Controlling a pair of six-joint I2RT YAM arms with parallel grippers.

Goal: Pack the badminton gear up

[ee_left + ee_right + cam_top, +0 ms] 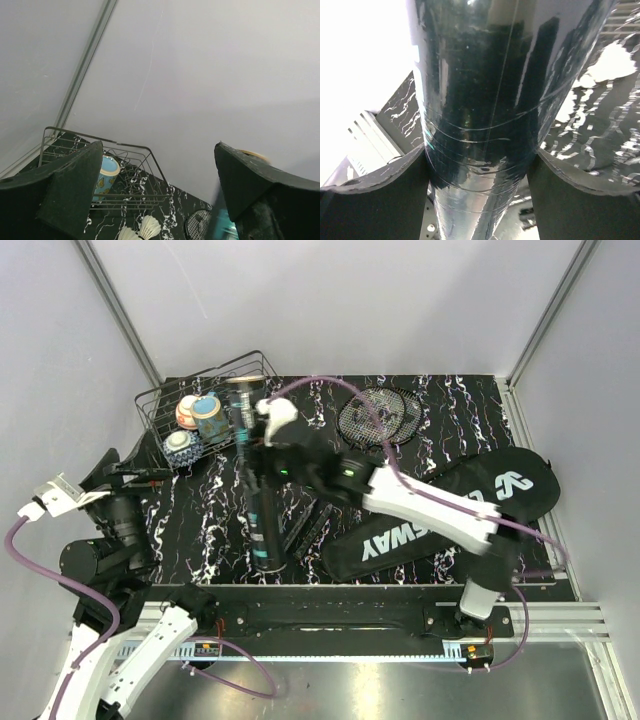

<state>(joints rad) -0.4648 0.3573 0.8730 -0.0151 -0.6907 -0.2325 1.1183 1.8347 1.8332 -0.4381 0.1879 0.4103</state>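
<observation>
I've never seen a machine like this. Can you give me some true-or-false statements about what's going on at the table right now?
1. The right gripper has its fingers on either side of the black tube. True.
2. The left gripper holds a shuttlecock. False: it is open and empty.
3. The rackets are inside the CROSSWAY bag. False: their heads lie on the table beyond the bag.
4. The wire basket holds ceramic bowls. True.
</observation>
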